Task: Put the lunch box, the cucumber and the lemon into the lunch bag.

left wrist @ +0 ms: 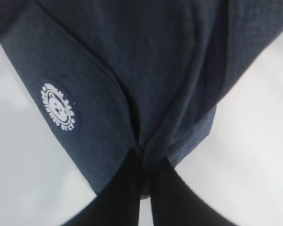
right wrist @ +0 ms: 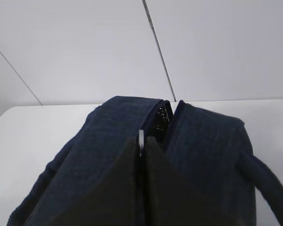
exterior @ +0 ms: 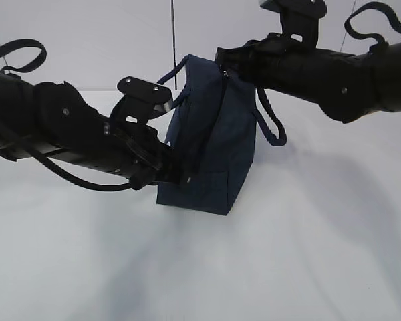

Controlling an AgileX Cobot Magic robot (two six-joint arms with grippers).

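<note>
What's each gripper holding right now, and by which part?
The left gripper pinches a fold of fabric low on the bag's side. The right gripper is shut on the silver zipper pull at the top.

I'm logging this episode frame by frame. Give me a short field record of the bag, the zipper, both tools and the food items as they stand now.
bag: navy lunch bag upright on the white table
zipper: partly open at the far end
left tool: pinching the bag's lower side fabric
right tool: shut on the silver zipper pull at the bag's top
badge: round white logo on the bag's side
lunch box, cucumber, lemon: not visible in any view
</note>
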